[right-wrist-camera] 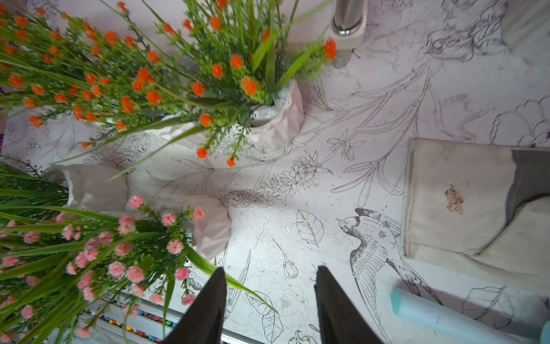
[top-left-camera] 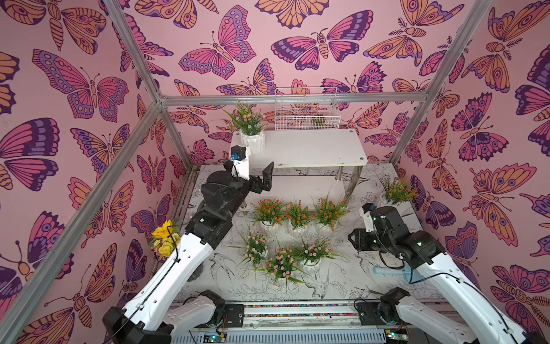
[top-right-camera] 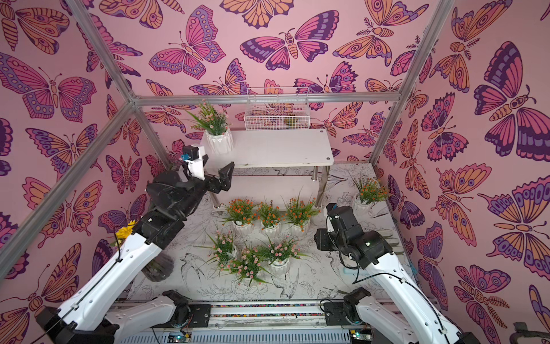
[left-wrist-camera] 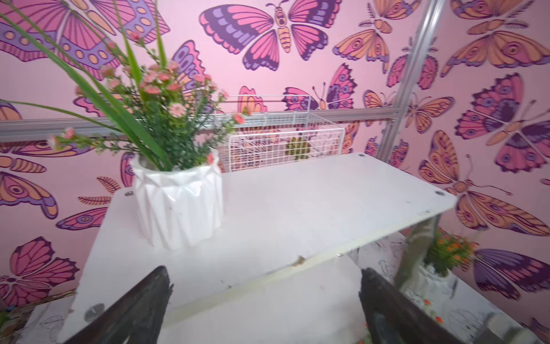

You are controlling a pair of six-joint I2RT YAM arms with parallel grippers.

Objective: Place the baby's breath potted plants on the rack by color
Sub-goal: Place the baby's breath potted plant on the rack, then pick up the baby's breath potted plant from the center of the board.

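Glossy ceramic on the pot [left-wrist-camera: 178, 205], smooth shiny rack board [left-wrist-camera: 297, 208] on polished metal legs [right-wrist-camera: 346, 18], matt printed counter [right-wrist-camera: 297, 184], white wire basket [left-wrist-camera: 282, 143].

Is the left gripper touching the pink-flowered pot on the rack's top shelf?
Apart. The left wrist view shows the open left gripper short of the pot, with bare shelf between them.

Your bird-sketched tabletop [top-left-camera: 351, 283] bears the rack [top-left-camera: 312, 149], three orange plants [top-left-camera: 297, 216] in a row, three pink plants [top-left-camera: 282, 262], a lone orange plant [top-left-camera: 397, 190]; the rack holds one pink plant [top-left-camera: 248, 122].
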